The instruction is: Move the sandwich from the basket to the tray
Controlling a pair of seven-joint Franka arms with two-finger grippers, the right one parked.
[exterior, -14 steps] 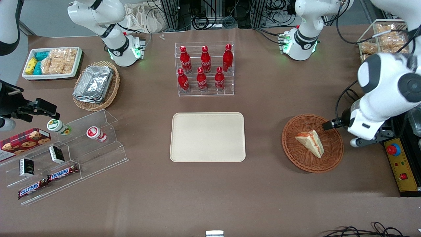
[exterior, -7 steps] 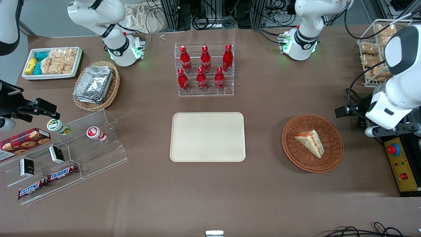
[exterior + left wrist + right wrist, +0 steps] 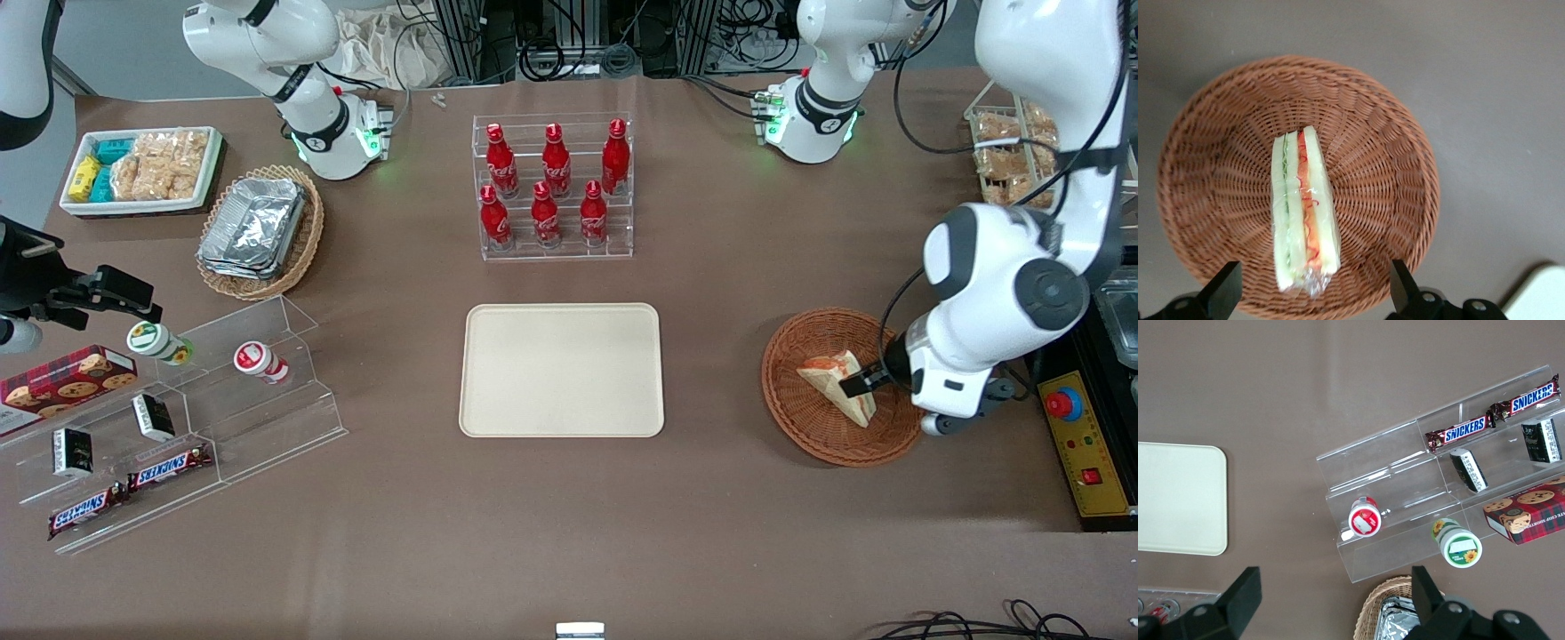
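Gripper [image 3: 1313,293] is held spread directly above the sandwich [image 3: 1303,210] in the basket [image 3: 1398,200], fingers straddling its long axis.

The round reddish-brown wicker basket [image 3: 1225,133] looks rough and woven — the triangular white-bread sandwich [image 3: 1303,210] glistens in clear wrap; the open black gripper [image 3: 1313,293] above looks matt.

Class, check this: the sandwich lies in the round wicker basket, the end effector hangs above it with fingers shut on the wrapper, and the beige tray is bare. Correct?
Not quite. In the left wrist view the end effector is open, its fingers apart and clear of the sandwich. The sandwich does lie in the basket, and the tray is bare.
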